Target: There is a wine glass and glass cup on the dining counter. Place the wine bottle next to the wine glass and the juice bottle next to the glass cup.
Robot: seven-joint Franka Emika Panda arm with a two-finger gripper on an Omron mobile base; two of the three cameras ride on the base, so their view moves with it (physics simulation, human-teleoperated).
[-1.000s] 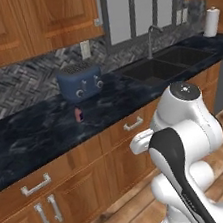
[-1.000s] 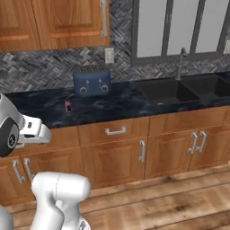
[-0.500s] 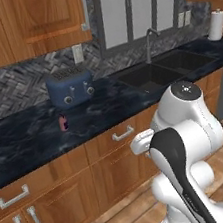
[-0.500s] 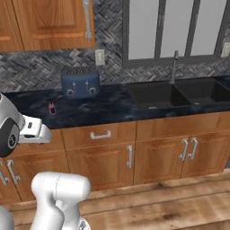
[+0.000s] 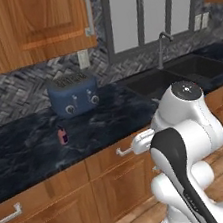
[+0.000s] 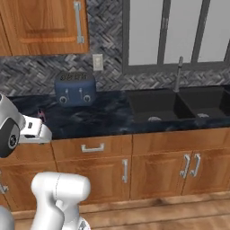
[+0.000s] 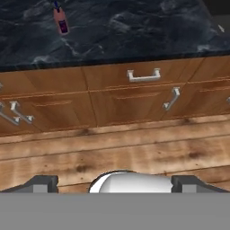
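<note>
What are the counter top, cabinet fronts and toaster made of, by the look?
Counter top: dark polished stone, judging by the pale marbled veining. Cabinet fronts: warm brown wood with visible grain and metal handles. Toaster: matte blue casing, painted metal or plastic; the render leaves that open.

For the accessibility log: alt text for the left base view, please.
A small red-pink juice bottle stands upright on the dark marbled wall counter, in front of a blue toaster. The sink lies to the right.
</note>
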